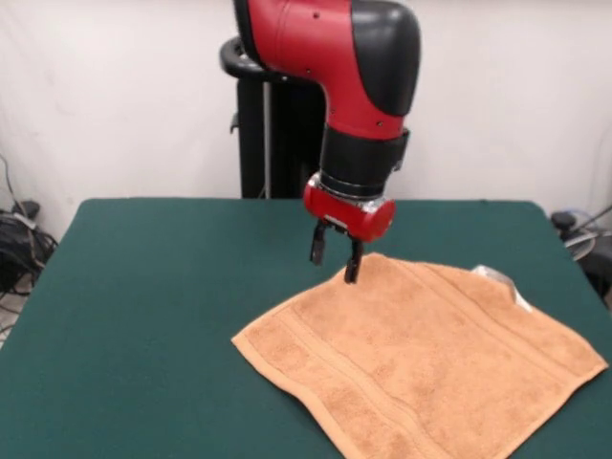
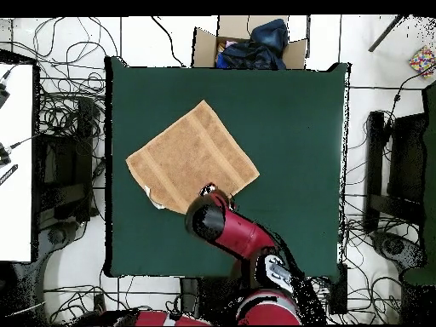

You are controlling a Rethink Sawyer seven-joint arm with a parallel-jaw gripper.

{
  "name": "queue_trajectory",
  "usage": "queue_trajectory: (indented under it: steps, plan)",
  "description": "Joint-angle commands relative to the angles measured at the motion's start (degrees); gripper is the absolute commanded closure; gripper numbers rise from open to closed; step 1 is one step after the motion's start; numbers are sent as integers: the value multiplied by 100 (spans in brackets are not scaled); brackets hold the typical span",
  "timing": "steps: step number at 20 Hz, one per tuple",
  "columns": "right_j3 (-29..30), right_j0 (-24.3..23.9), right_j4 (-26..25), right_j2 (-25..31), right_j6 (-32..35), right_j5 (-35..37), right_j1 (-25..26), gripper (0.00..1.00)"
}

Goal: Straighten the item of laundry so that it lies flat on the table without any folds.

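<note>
Your tool [image 1: 336, 258], fingers fully open and gripping nothing, stands at the towel's [image 1: 421, 359] top corner; the towel spreads toward lower right across the surface [image 1: 143, 287].

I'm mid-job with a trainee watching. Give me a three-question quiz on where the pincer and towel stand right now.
1. True or false: the towel is bunched in a heap.
2. Where is the pincer relative to the towel? A) over the middle B) at a corner C) away over bare table
3. Fill in: a small ____ tag sticks out at the towel's edge.

Key:
1. False. It lies spread nearly flat, turned diamond-wise to the table's edges.
2. B. It stands at the corner nearest the robot, fingers apart. Whether a fingertip touches the cloth cannot be told.
3. white
</note>
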Motion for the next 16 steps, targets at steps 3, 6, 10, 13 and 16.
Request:
queue_trajectory:
  steps: [3, 6, 10, 13, 16]
  plan:
    - [721, 637, 1614, -76, 2746, 1202, -223, 0]
    - [460, 1052, 1635, -573, 2907, 1763, -297, 0]
    - [241, 1320, 1587, -1010, 3023, 1611, -95, 0]
    - [55, 1285, 1668, -815, 3148, 1468, -29, 0]
    - [88, 1020, 1679, -298, 3088, 738, 51, 0]
